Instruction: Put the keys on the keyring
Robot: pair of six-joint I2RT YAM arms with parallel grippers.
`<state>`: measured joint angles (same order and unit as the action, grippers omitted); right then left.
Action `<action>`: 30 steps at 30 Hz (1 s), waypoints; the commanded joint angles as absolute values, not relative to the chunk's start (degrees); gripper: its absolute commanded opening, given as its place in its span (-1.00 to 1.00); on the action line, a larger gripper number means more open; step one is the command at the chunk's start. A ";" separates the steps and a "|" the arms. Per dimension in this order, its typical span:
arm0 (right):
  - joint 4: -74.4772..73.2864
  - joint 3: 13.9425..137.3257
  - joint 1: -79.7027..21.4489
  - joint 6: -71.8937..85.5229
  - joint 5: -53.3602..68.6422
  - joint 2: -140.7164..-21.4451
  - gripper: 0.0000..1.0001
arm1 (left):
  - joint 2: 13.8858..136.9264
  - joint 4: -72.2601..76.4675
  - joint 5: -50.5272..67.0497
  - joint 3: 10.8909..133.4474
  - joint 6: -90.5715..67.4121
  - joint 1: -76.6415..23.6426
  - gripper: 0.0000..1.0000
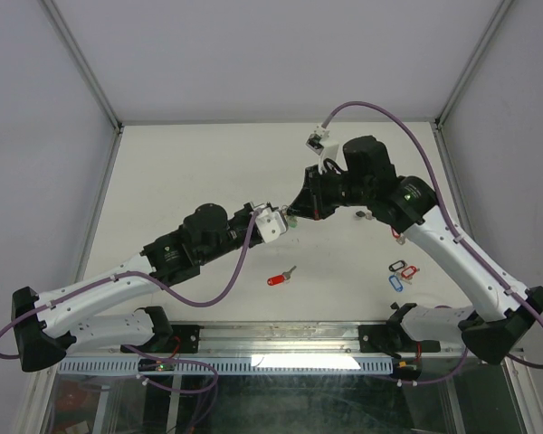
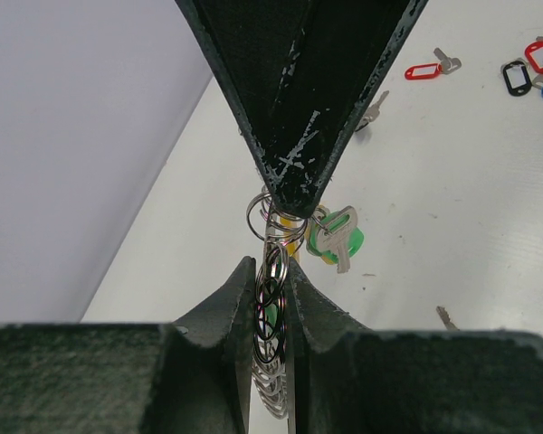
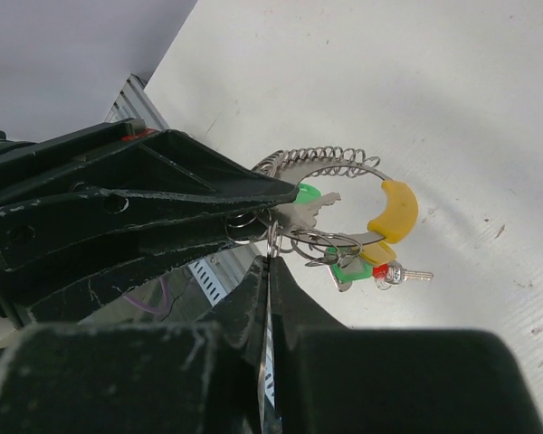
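The keyring (image 3: 330, 160), a silvery coiled wire loop with a yellow sleeve (image 3: 394, 210), hangs in the air between both arms. My left gripper (image 2: 271, 264) is shut on its coiled part (image 2: 271, 307). My right gripper (image 3: 271, 264) comes in from the opposite side, shut on a thin wire ring (image 3: 271, 237) at the loop. Green-tagged keys (image 3: 348, 268) and a red-tagged one (image 3: 381, 269) hang from the loop. In the top view the two grippers (image 1: 273, 220) (image 1: 295, 212) meet tip to tip above the table's middle.
A red-tagged key (image 1: 280, 278) lies loose on the white table in front of the grippers. Black, red and blue tags (image 1: 402, 272) lie in a cluster at the right, near the right arm's base. Metal frame posts stand at the table's back corners.
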<state>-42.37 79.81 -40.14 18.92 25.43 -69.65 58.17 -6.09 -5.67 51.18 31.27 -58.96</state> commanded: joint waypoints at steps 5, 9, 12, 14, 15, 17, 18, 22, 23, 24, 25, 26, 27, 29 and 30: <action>-48.35 84.93 -40.08 17.78 31.73 -71.20 -1.00 | 57.66 -6.98 -12.30 52.56 34.43 -58.45 -1.00; -49.57 85.37 -40.08 17.70 32.80 -72.38 -1.00 | 57.74 -6.97 -13.16 52.22 35.16 -58.58 -1.00; -50.68 85.72 -40.08 17.27 33.73 -73.19 -1.00 | 57.76 -6.98 -13.94 51.99 35.50 -58.70 -1.00; -51.37 85.74 -40.11 16.90 34.29 -73.59 -1.00 | 57.79 -6.88 -14.24 51.89 35.65 -58.73 -1.00; -51.73 85.73 -40.10 16.55 34.64 -73.81 -1.00 | 57.83 -6.90 -14.35 51.86 35.64 -58.71 -1.00; -52.10 85.66 -40.08 16.32 34.81 -73.96 -1.00 | 57.88 -6.78 -14.33 51.70 35.67 -58.71 -1.00; -52.19 85.52 -40.08 16.19 34.85 -73.94 -1.00 | 57.92 -6.79 -14.32 51.70 35.61 -58.71 -1.00; -48.93 84.41 -40.06 16.85 35.01 -72.30 -1.00 | 58.04 -6.82 -13.75 51.76 35.14 -58.71 -1.00; -47.04 83.34 -40.12 17.33 34.55 -71.42 -0.98 | 58.17 -6.85 -13.53 51.75 34.96 -58.71 -1.00; -44.56 82.65 -40.13 17.53 33.97 -70.49 -0.88 | 58.26 -6.78 -13.31 51.74 34.78 -58.71 -1.00; -42.67 81.87 -40.13 17.62 33.17 -69.53 -0.79 | 58.35 -6.81 -13.01 51.76 34.58 -58.75 -1.00; -40.79 81.11 -40.15 17.73 32.39 -68.37 -0.68 | 58.36 -6.78 -12.82 51.76 34.36 -58.72 -1.00; -38.72 80.11 -40.09 17.77 31.45 -67.13 -0.56 | 58.29 -6.81 -12.57 51.71 34.10 -58.71 -1.00; -34.19 77.91 -40.09 18.00 29.81 -64.31 -0.36 | 58.27 -6.83 -12.10 51.60 33.52 -58.71 -1.00; -31.63 76.46 -40.10 18.09 28.69 -62.76 -0.28 | 58.27 -6.84 -11.85 51.71 33.23 -58.71 -1.00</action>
